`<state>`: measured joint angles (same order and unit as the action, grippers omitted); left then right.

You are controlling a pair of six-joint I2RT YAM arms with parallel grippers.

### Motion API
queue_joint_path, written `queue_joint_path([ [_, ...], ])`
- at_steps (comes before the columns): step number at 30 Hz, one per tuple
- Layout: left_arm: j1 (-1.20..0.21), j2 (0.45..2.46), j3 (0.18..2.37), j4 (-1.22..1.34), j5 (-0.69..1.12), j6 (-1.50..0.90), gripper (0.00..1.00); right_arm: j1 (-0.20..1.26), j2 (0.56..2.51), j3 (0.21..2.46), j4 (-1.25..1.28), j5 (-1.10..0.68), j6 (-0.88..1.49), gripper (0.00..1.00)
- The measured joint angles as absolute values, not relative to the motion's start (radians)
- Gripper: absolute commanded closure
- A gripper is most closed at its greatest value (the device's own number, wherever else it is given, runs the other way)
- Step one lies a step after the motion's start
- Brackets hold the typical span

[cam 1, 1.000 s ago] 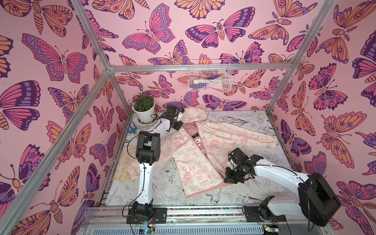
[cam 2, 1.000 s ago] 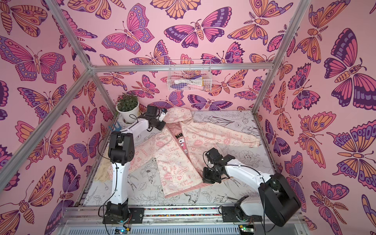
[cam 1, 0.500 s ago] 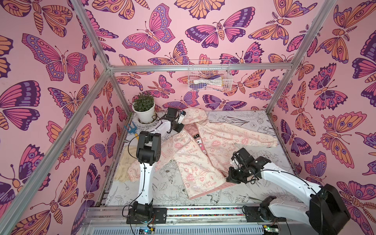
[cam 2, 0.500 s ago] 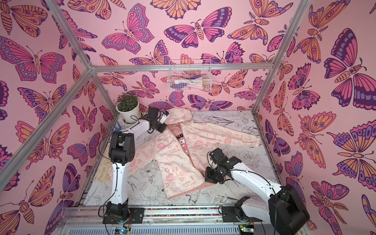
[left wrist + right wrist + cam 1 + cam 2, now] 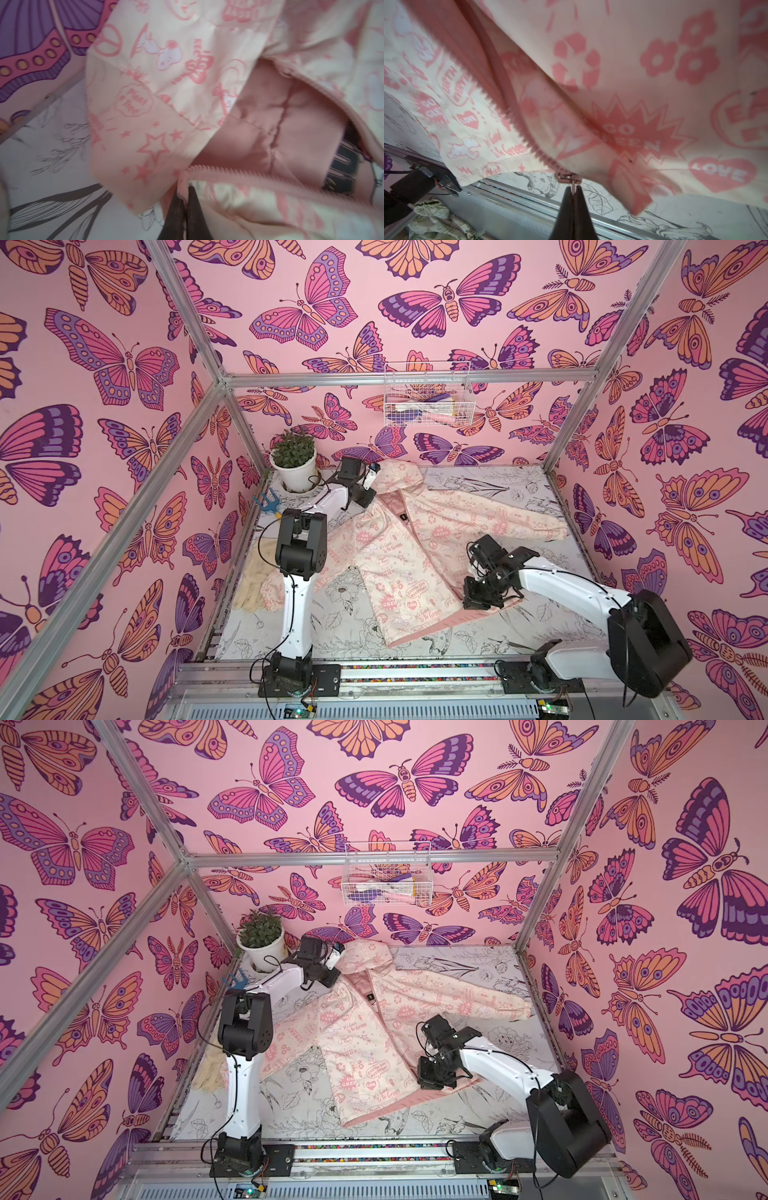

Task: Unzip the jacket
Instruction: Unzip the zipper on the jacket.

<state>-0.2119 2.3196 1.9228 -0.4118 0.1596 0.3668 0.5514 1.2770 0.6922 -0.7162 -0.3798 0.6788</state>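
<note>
One jacket [image 5: 399,556] on the table [image 5: 340,593]; left fingers [image 5: 196,214] pinched on its collar edge, right fingers [image 5: 581,214] pinched on the one zipper pull [image 5: 566,177]. One plant [image 5: 294,456], one glove [image 5: 249,585].

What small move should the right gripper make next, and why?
Probably tug the slider a little past the jacket hem: the right gripper pinches its pull, the slider sits at that hem, and the left gripper anchors the top.

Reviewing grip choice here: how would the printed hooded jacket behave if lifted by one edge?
Probably floppy: the jacket sags in folds from the right claw pinching its zipper pull. Likely light: the thin panel hangs from that one pinch. Pushed, it would probably bunch, as its creases suggest.
</note>
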Motion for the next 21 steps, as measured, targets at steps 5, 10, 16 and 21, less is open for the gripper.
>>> queue_joint_path([
  [5,-0.201,2.338,1.988,-0.559,0.119,0.289,1.0,0.555,1.139,0.643,-0.682,-0.403,0.739,1.0],
  [10,-0.186,2.334,1.969,-0.591,0.107,0.274,0.7,0.556,1.171,0.664,-0.685,-0.402,0.799,0.79],
  [16,-0.159,2.111,1.626,-0.353,0.059,0.278,0.0,0.559,1.215,0.699,-0.744,-0.399,0.816,0.45],
  [21,-0.154,1.791,1.34,-0.154,0.128,0.293,0.0,0.559,1.219,0.764,-0.786,-0.33,0.812,0.42],
])
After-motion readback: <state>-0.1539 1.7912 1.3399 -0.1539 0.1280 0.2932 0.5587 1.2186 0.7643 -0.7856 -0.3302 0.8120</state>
